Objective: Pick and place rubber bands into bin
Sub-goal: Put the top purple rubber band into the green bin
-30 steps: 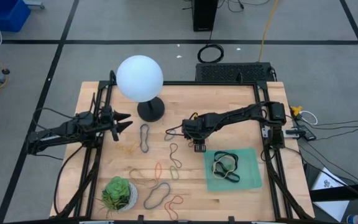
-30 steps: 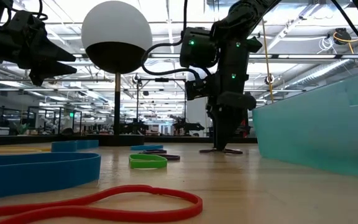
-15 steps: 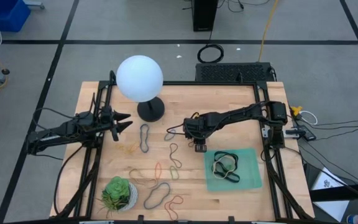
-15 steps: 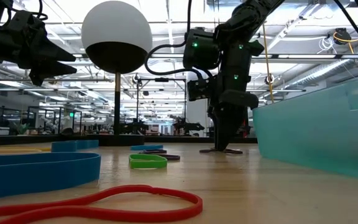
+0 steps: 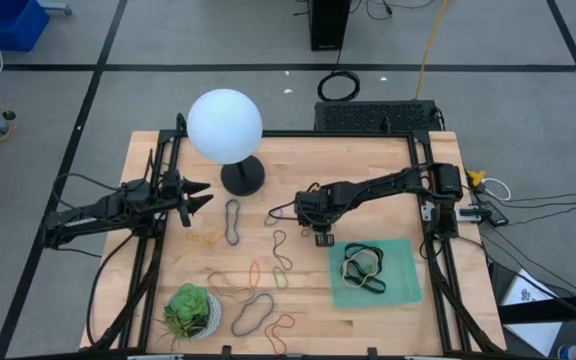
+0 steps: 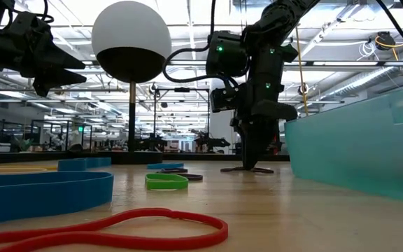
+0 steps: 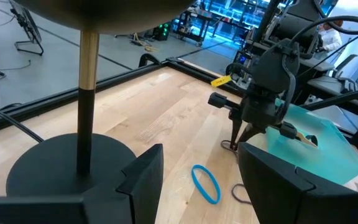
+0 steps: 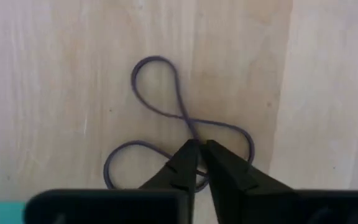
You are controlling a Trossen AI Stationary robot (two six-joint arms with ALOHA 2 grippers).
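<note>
My right gripper (image 5: 320,236) points down at the table just off the far left corner of the mint-green bin (image 5: 405,256), its fingers closed on a thin purple-grey rubber band (image 8: 156,58) that lies in a figure-eight on the wood. The low view shows the band flat under the fingertips (image 6: 247,169). The bin holds a few black and tan bands (image 5: 361,268). More loose bands (image 5: 233,220) lie on the table's middle and near part. My left gripper (image 5: 203,195) waits open and empty above the table's left side, beside the lamp. My right gripper pinches the purple-grey band between its two fingertips at a strand just beside the figure-eight's crossing (image 8: 191,129). The fingers come from above, pointing down. The band's two loops lie slack and flat on the table.
A lamp with a white globe (image 5: 225,125) and a black round base (image 5: 242,178) stands at the far left middle. A white pot with a green succulent (image 5: 190,310) stands at the near left. Several coloured bands (image 5: 251,312) lie near the front edge.
My right gripper has stayed low at the purple-grey band, shifting only a little; the band still lies on the table.
</note>
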